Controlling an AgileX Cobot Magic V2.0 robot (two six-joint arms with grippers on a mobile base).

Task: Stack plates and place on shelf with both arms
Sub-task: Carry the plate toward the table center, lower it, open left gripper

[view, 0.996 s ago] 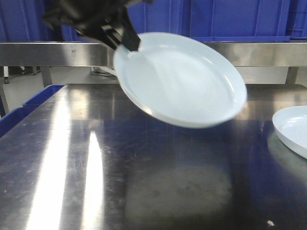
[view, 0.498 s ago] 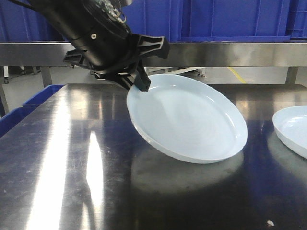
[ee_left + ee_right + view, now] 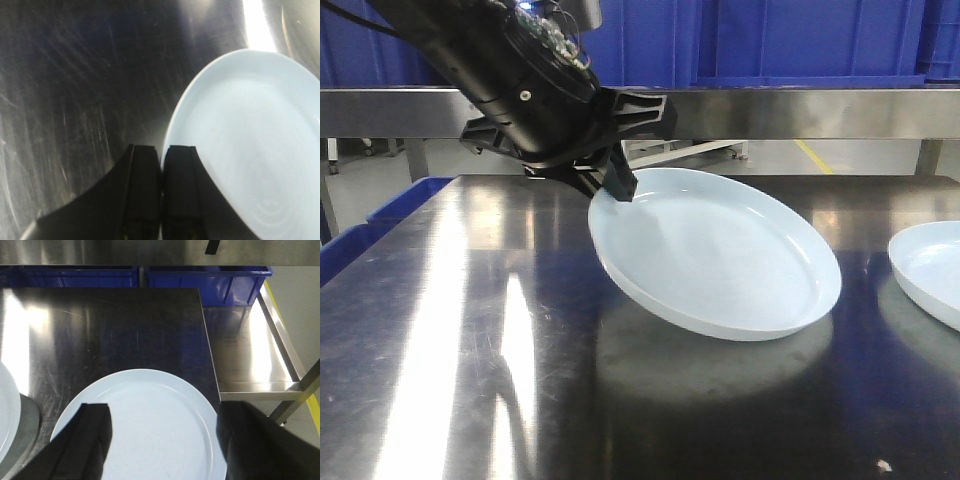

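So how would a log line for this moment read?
left gripper: shut on held plate | held plate: tilted, low over tabletop | right gripper: open above second plate | stacked: no

The front view is taken from well above the steel tabletop [image 3: 470,330], and is aimed down across it at the shelf rail [image 3: 820,110] and blue crates [image 3: 800,40] behind. The left wrist view is pointed steeply down from very close, past the left gripper [image 3: 161,195], so mostly tabletop and a large part of the tilted plate [image 3: 250,150] are framed. The right wrist view is set higher and angled down and forward, between the fingers [image 3: 92,440] of the right gripper [image 3: 160,445], over the flat plate [image 3: 150,415]. The tilted plate is shared by all three views; the flat plate is caught by the front and right wrist views only.
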